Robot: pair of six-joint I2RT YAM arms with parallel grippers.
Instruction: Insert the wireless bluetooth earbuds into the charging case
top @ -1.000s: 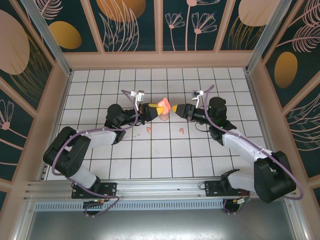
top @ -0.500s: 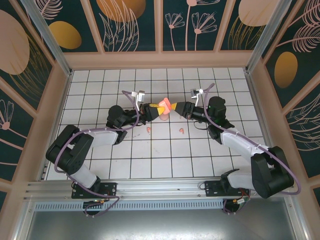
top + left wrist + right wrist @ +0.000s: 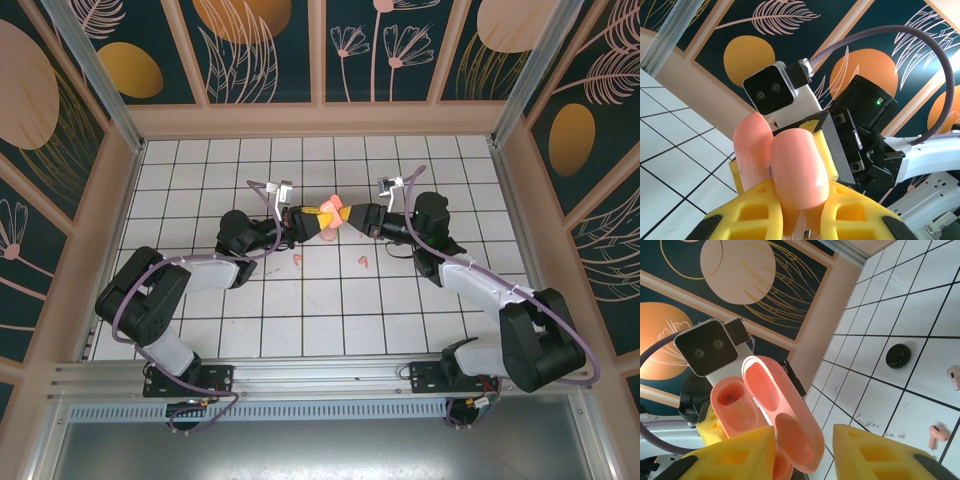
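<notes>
My left gripper (image 3: 312,221) is shut on a salmon charging case (image 3: 327,212) and holds it above the tiled floor at mid-table. Its yellow fingers (image 3: 755,212) clamp the case (image 3: 797,170) from both sides. In the right wrist view the case's lid (image 3: 785,415) stands open, and the base (image 3: 732,407) shows an empty socket. My right gripper (image 3: 350,217) meets the case from the right. Its jaws (image 3: 805,455) stand apart around the lid's edge, one finger (image 3: 740,455) against it. Two salmon earbuds (image 3: 298,259) (image 3: 364,262) lie on the tiles below.
In the right wrist view a salmon earbud (image 3: 938,433), a pale pink earbud (image 3: 954,378) and a black rounded object (image 3: 898,356) lie on the white tiles. Patterned walls (image 3: 320,50) close in the floor on three sides. Both arms' cables run along the arms.
My right gripper has stayed at the case and its jaws have narrowed. The left gripper holds the case in almost the same place.
</notes>
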